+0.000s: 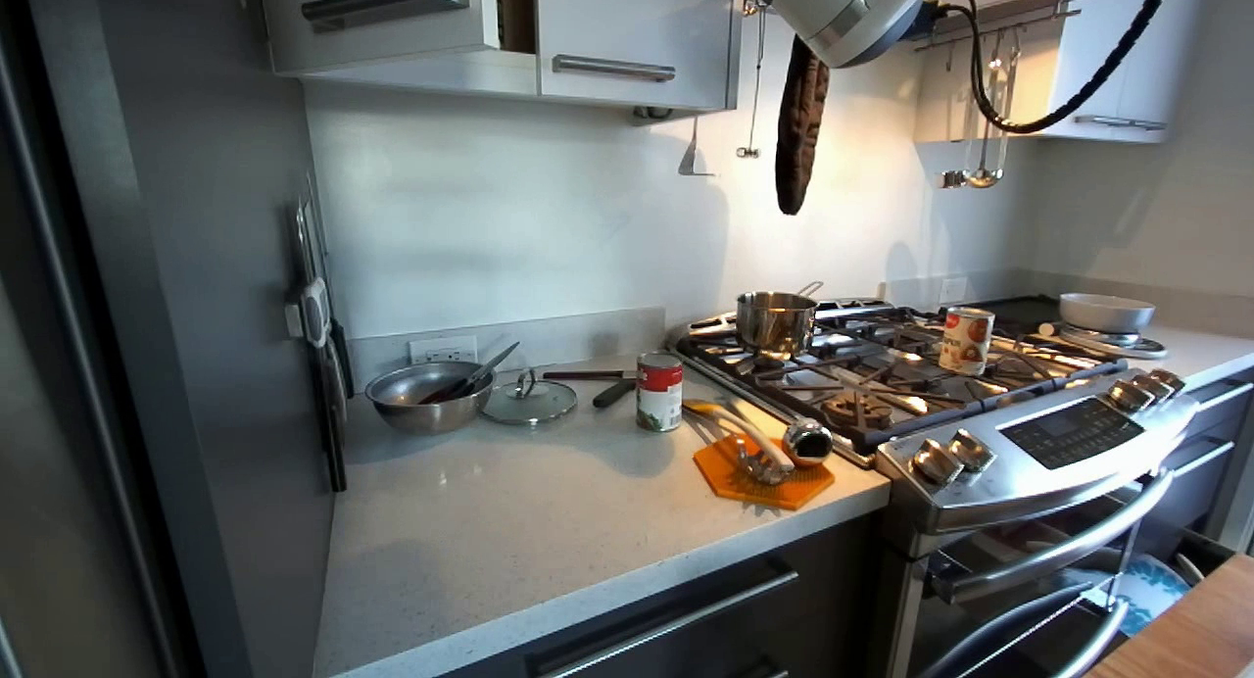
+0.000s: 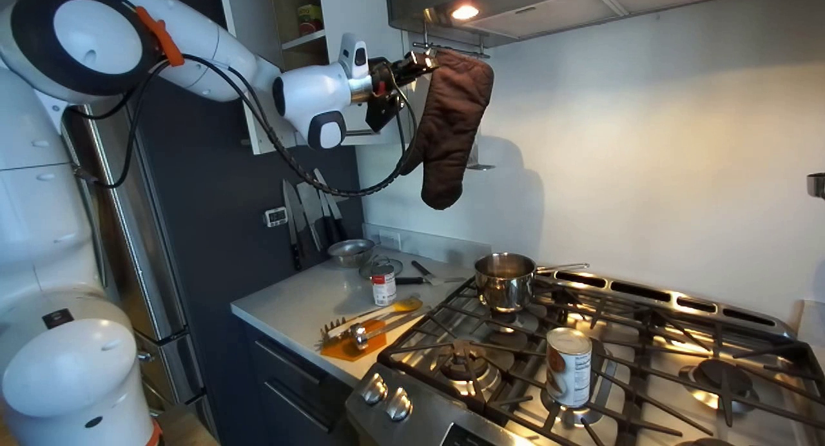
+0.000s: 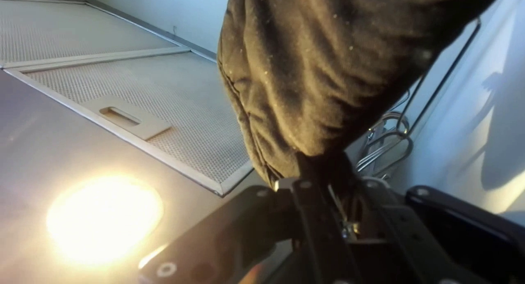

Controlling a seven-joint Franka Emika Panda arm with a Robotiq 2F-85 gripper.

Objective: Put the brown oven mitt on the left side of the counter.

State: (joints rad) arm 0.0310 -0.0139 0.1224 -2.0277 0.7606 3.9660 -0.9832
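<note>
Brown oven mitt (image 2: 454,124) hangs near the range hood (image 2: 548,20), cuff gripped by the tool (image 2: 428,60); on the surface (image 1: 470,551), steel bowl (image 1: 421,418) far left, orange mat (image 1: 808,492) near right, red-and-white can (image 1: 659,394) between, lettering illegible.

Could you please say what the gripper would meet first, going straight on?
The brown oven mitt comes first: the gripper holds it, and its fabric lies straight ahead. Beyond, perhaps the stove hood, though depth is unclear.
</note>
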